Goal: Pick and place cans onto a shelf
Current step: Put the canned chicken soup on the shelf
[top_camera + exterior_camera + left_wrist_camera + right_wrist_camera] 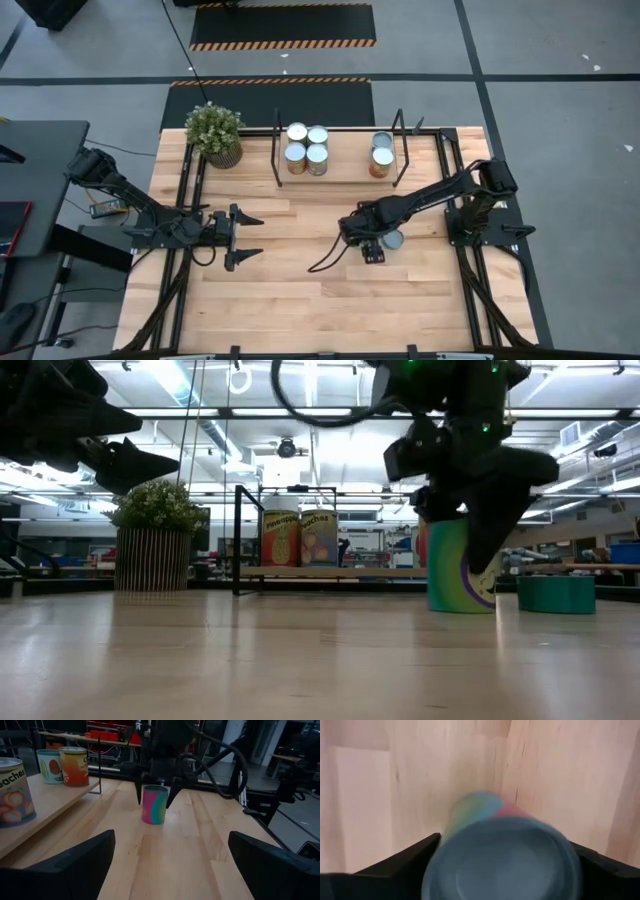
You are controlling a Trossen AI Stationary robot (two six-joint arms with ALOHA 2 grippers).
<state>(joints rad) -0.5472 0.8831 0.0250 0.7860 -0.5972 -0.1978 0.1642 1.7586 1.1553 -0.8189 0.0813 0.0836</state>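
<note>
six cans (307, 149) already stand on the shelf (345, 172), 4 clustered at one end + 2 at the other, gap left between for more. 2 more cans (154, 804), one pink/green, one short teal, upright on the desk (290, 290) well short of the shelf. right pincer (374, 250) hangs over the pink/green one, jaws wide w/ one each side, prob set for a grip; not closed yet. left pincer (243, 238) waits wide open, well above the desk.

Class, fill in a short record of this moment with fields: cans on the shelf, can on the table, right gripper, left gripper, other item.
cans on shelf: six cans upright on the shelf, four to its left end, two to its right
can on table: one pink-green can and one short teal can, both upright
right gripper: right gripper fingers straddling the pink-green can, not closed
left gripper: left gripper open, waiting over bare table
other item: potted plant beside the shelf
</note>
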